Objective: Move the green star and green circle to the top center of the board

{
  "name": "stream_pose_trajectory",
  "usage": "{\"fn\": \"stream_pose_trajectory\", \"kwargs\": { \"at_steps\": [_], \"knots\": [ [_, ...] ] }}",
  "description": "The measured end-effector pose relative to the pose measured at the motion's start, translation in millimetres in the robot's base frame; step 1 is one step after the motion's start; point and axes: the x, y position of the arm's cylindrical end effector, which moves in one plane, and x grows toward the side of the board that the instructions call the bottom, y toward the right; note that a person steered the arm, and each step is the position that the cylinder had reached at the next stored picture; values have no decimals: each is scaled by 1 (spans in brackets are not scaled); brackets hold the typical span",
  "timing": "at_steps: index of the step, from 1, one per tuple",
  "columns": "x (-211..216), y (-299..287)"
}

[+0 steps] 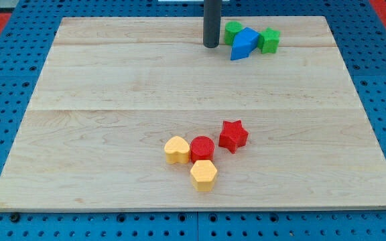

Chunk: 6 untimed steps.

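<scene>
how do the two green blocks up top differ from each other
The green block by my tip sits left of the blue block; the other green block sits right of it. The left green block lies nearer the board's top edge and is partly hidden by blue; the right one shows fully. Both touch the blue block.

A single dark rod enters from the view's top edge, a little right of centre, and hangs straight down, upright with no visible tilt. It is a plain, smooth cylinder of dark grey, the same width along its whole visible length. Only this lower stretch of the arm shows; everything above it is cut off by the frame. My tip is the flat lower end of the rod, sitting at the level of the board's surface near the view's top. It ends cleanly, with no jaws or attachments.
</scene>
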Motion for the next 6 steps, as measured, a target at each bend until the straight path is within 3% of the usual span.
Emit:
{"fn": "stream_pose_trajectory", "kwargs": {
  "at_steps": [1,2,3,4,5,6],
  "knots": [
    [65,-28],
    [99,36],
    [81,130],
    [30,206],
    [-2,190],
    [-9,100]
  ]
}}
